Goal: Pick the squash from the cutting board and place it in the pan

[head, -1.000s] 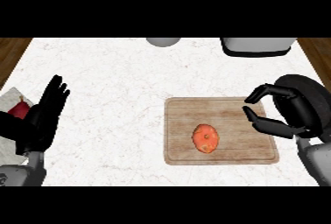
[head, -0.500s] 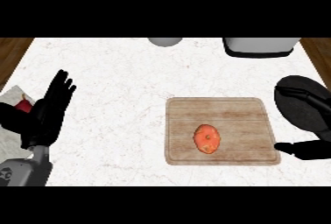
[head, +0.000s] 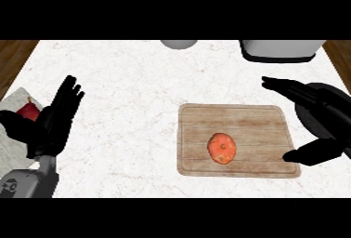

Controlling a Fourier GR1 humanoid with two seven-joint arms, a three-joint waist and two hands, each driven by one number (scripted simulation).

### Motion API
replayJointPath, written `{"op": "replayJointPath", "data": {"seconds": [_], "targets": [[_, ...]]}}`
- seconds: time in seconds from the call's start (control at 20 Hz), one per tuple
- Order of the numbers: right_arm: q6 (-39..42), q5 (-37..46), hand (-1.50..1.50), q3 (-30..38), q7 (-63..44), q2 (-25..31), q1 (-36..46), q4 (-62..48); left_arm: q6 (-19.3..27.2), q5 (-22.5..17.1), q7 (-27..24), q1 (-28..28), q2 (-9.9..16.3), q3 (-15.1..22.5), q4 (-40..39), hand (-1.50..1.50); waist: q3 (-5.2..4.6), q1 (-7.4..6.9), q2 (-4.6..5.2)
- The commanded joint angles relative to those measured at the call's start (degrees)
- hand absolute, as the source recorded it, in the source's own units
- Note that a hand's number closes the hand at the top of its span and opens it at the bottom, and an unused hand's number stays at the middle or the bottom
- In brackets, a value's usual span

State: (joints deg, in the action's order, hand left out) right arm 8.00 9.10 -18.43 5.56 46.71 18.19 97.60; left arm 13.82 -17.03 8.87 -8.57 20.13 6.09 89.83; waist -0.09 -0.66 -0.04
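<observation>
So the counter (head: 137, 83) is the big thing here, white marble-looking stone with faint veins, and a strip of dark wood showing at the far left and far right corners. On it, right of middle, sits the cutting board (head: 237, 116), a pale wooden slab with rounded corners and grain running left to right.

My right robot hand (head: 322, 121) hangs just off the board's right edge, spread wide, fingers pointing far-left and the thumb sticking out lower down near the board's near-right corner. It's got nothing in it. Under and behind it I think there's a dark round shape that could be the pan, but my own hand covers most of it, so I can't really say.

My left robot hand (head: 55, 118) is parked at the left side, fingers straight and up, just resting, also holding nothing.

The squash (head: 221, 148) is on the near half of the board, a small orange oval, smooth and a bit blotchy. Its long axis runs near-to-far. It lies to the left of my right hand and a bit nearer, well apart from the left one, so the right is clearly the closer hand. I'd guess coming in from the right across its short width makes sense.

There's also a grey boxy thing (head: 281, 50) and a grey round thing (head: 179, 43) at the far edge, plus something red (head: 29, 111) at the left.
</observation>
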Motion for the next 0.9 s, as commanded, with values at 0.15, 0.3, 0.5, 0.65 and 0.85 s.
{"op": "replayJointPath", "data": {"seconds": [0.15,0.3,0.5,0.65,0.85], "targets": [[10.4,7.9,-1.50,-9.6,-11.7,-2.7,9.2,-1.0,-1.0,0.5,-1.5,-0.9,-2.0,-0.1,-3.5,0.00,-0.01,-0.12,0.20],[18.7,8.0,-1.50,-13.2,-15.8,0.7,8.9,-0.2,-1.4,-0.7,1.5,-1.6,-0.2,-1.3,-0.5,0.00,-0.04,0.01,0.00],[24.6,8.6,-1.50,-14.3,-21.3,-3.6,11.2,1.9,-2.5,1.0,-1.3,-1.2,-0.7,-1.9,-3.6,0.00,0.02,0.48,0.02],[22.0,15.3,-1.50,-16.8,-22.8,-8.0,6.4,4.8,-2.5,0.3,2.4,0.5,0.0,-3.4,1.3,0.00,0.08,0.54,-0.07],[23.0,23.2,-1.50,-17.9,-20.0,-6.8,8.6,2.0,-0.3,2.9,2.1,-0.8,-3.2,-1.5,0.0,0.00,0.09,0.46,0.05]]}}
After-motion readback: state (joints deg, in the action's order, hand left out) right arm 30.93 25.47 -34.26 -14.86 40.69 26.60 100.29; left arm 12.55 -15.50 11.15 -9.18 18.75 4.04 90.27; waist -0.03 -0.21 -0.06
